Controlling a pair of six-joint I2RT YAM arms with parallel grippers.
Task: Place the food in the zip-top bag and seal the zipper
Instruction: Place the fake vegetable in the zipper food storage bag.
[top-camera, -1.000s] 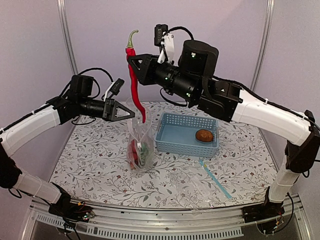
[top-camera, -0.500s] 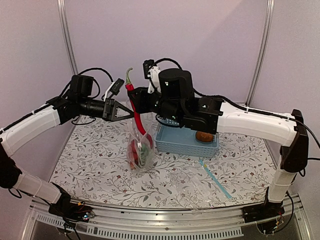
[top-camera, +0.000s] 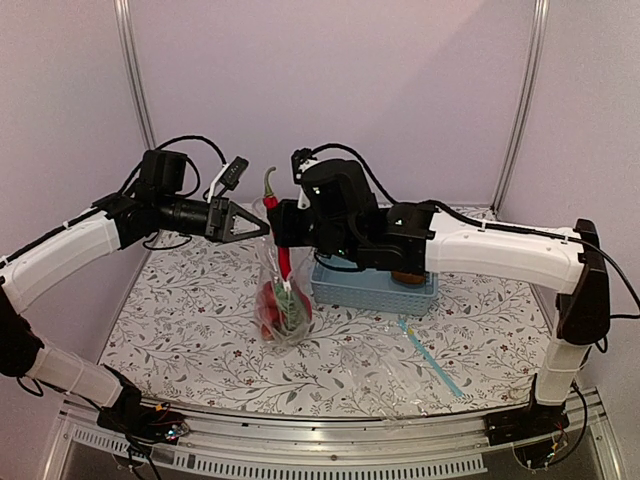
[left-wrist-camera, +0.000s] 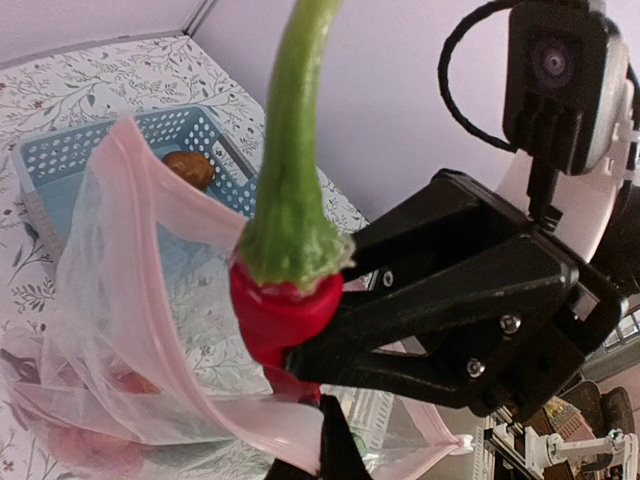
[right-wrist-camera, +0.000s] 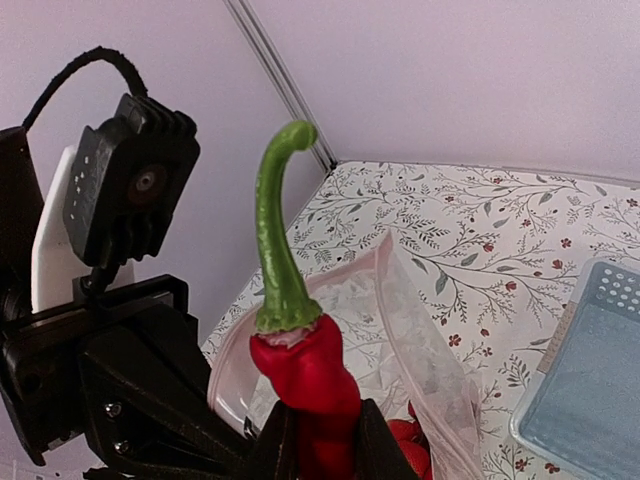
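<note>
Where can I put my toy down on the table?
Left of the zip-top bag the flowery table is bare. So is the right side past the blue basket. The middle is crowded: the left gripper and right gripper meet over the bag, and another clear bag lies before the basket.

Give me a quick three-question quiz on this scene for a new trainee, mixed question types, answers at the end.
1. True or false: the red chili lies flat on the table.
2. Which gripper pinches the mouth edge of the zip-top bag? A) left B) right C) neither
3. Fill in: the brown lump sits in the blue ____.
Key: 1 false, the fingers of the right gripper hold it stem-up at the bag's mouth. 2 A, the left gripper. 3 basket.
</note>
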